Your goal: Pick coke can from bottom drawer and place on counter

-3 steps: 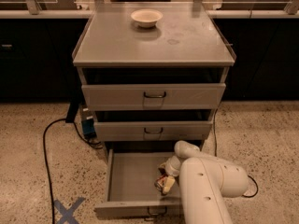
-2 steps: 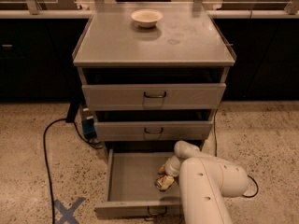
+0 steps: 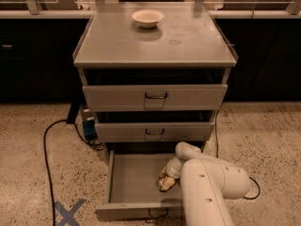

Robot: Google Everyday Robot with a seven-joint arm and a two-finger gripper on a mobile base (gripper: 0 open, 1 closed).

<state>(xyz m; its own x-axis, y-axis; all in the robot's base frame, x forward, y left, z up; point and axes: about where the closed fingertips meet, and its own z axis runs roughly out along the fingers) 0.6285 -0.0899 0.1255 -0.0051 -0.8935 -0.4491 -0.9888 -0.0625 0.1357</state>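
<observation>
My claw sits low in the open bottom drawer, right side, with the coke can between its fingers. The claw is nearly closed; whether it is still closing, I cannot tell.

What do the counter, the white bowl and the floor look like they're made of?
Counter: likely grey metal or laminate, smooth with a dull sheen. Bowl: probably ceramic or plastic, plain off-white. Floor: speckled, terrazzo-like stone. The gripper is down inside the open bottom drawer.

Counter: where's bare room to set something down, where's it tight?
The counter is bare along the front and both sides; only the white bowl sits back-centre. In the bottom drawer the left half is free; the gripper crowds the right side.
</observation>
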